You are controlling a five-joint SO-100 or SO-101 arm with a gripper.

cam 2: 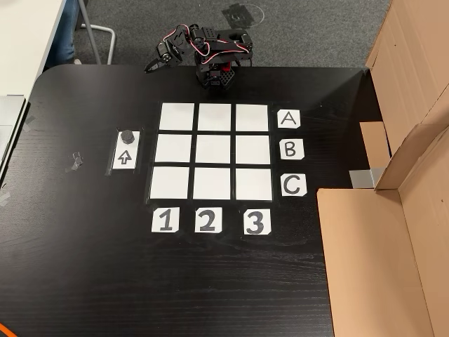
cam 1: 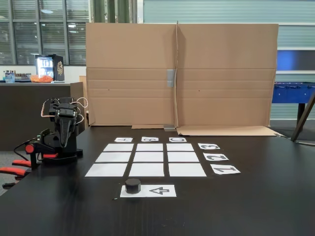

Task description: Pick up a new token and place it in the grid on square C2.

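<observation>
Black puck token point(cam 1: 133, 185) on arrow sheet point(cam 1: 160, 191); black table point(cam 1: 246, 206), cardboard backdrop point(cam 1: 221, 73). Gripper point(cam 2: 151, 68) closed.

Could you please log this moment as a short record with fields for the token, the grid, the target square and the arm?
token: small black round puck, resting on the white arrow sheet, in the top-down fixed view left of the grid
grid: nine blank white paper rectangles, all bare
target square: C2, bottom row, middle column in that view, no token on it
arm: folded at the table's far edge, gripper apart from the token; its jaws are closed
table: black tabletop
</observation>
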